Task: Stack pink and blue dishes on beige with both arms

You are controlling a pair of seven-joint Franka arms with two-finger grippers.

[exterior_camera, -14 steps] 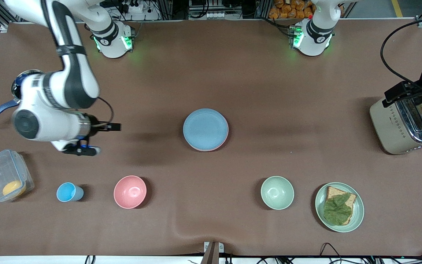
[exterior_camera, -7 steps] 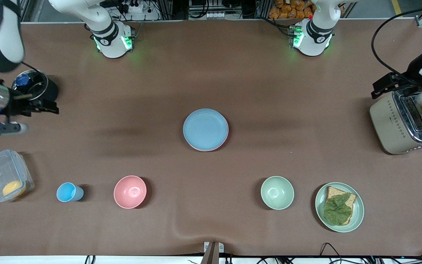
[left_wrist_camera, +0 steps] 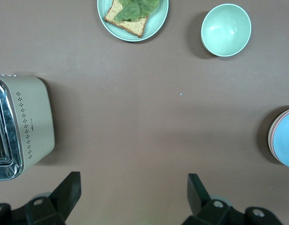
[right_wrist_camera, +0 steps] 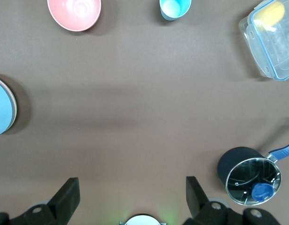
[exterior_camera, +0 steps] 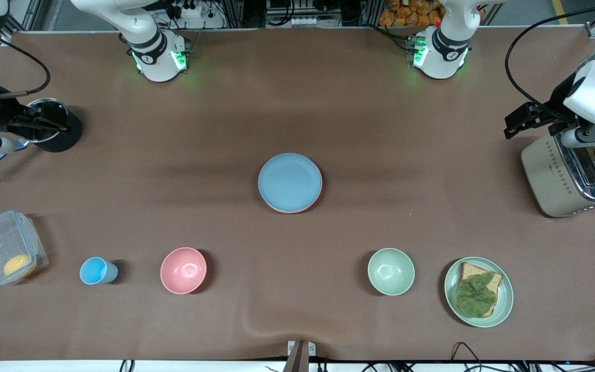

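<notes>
The light blue plate [exterior_camera: 290, 181] lies at the table's middle on top of the pink plate, of which only a thin rim [exterior_camera: 297, 211] shows. The beige plate is hidden from view. The left wrist view catches the stack's edge [left_wrist_camera: 285, 140], and so does the right wrist view [right_wrist_camera: 0, 112]. My right gripper [exterior_camera: 44, 124] hangs open and empty, high over the black pot at the right arm's end. My left gripper [exterior_camera: 522, 121] hangs open and empty beside the toaster at the left arm's end. Both pairs of fingers stand wide apart [left_wrist_camera: 132, 183] [right_wrist_camera: 131, 185].
A toaster [exterior_camera: 571, 175] with bread stands at the left arm's end. A black pot [exterior_camera: 62, 137] with a blue handle stands at the right arm's end. Nearer the camera are a clear container [exterior_camera: 5, 243], blue cup [exterior_camera: 96, 270], pink bowl [exterior_camera: 183, 270], mint bowl [exterior_camera: 391, 271] and mint plate [exterior_camera: 451, 289] with bread.
The right arm has risen and moved further toward the pot at its end. The left gripper has drawn away from the toaster top. The stack has not moved.
</notes>
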